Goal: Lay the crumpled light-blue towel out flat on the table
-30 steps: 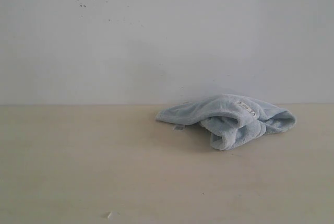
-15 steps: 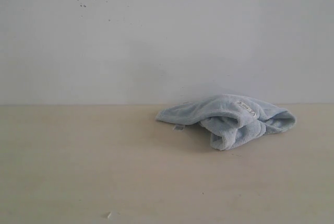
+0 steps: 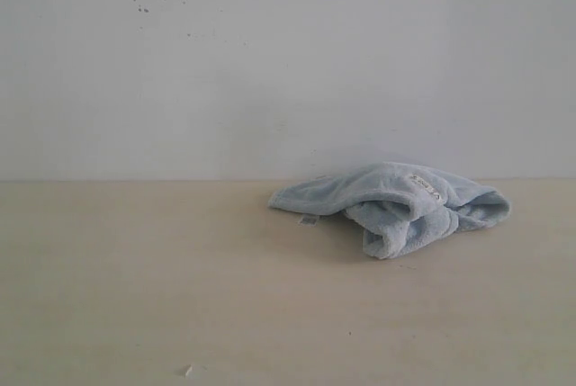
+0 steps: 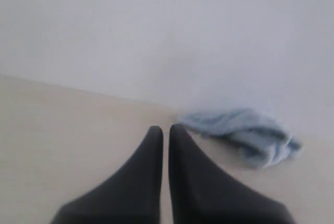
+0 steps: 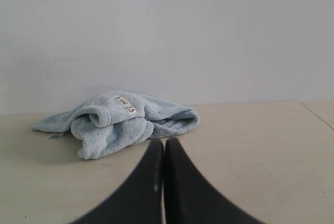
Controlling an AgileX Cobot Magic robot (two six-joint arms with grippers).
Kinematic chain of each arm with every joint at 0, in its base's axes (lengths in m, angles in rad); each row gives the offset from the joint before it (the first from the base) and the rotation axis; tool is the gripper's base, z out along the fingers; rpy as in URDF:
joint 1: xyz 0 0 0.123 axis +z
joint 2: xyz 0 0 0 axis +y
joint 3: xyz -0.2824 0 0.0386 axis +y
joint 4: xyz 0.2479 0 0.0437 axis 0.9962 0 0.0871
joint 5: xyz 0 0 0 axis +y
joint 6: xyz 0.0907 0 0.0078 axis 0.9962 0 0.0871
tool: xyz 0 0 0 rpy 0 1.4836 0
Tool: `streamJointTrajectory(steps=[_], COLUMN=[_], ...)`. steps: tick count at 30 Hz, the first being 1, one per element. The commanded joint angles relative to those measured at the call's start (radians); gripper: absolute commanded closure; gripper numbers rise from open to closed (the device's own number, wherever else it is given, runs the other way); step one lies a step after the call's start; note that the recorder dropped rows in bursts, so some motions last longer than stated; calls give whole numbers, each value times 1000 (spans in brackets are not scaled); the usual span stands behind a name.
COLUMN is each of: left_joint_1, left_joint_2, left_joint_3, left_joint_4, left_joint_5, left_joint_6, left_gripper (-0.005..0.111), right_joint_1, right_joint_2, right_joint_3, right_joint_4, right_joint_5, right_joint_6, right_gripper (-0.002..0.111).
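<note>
The light-blue towel (image 3: pixel 396 206) lies crumpled in a heap on the beige table (image 3: pixel 180 278), right of centre and close to the white wall. A white label shows on its top fold. Neither arm shows in the exterior view. In the left wrist view my left gripper (image 4: pixel 166 129) is shut and empty, short of the towel (image 4: pixel 245 135), which lies off to one side. My right gripper (image 5: pixel 164 142) is shut too, with nothing in it, its tips high above the table, well short of the towel and not touching it.
A white wall (image 3: pixel 270 62) with a few dark specks rises straight behind the table. A small pale scrap (image 3: pixel 188 371) lies near the table's front edge at the left. The table's right edge (image 5: pixel 318 115) shows in the right wrist view.
</note>
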Motion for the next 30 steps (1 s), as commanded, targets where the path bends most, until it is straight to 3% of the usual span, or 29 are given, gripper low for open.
streamJointTrajectory(steps=[1, 5, 10, 26, 30], left_joint_1=[-4, -4, -4, -4, -4], left_joint_2=[-3, -3, -3, -3, -3], left_joint_3=[4, 4, 4, -242, -288], left_joint_4=[-138, -138, -138, -73, -74], left_joint_5=[-98, -122, -121, -125, -129], left_joint_6=[-95, -151, -396, -417, -547], left_gripper=[103, 103, 103, 103, 103], right_joint_1=[2, 2, 2, 2, 2], right_joint_2=[-5, -5, -5, -5, -5], right_joint_3=[0, 0, 0, 0, 0], right_joint_4=[0, 0, 0, 0, 0], right_joint_5=[-11, -11, -11, -11, -11], right_joint_6=[-2, -2, -2, -2, -2], right_gripper=[108, 108, 108, 108, 108])
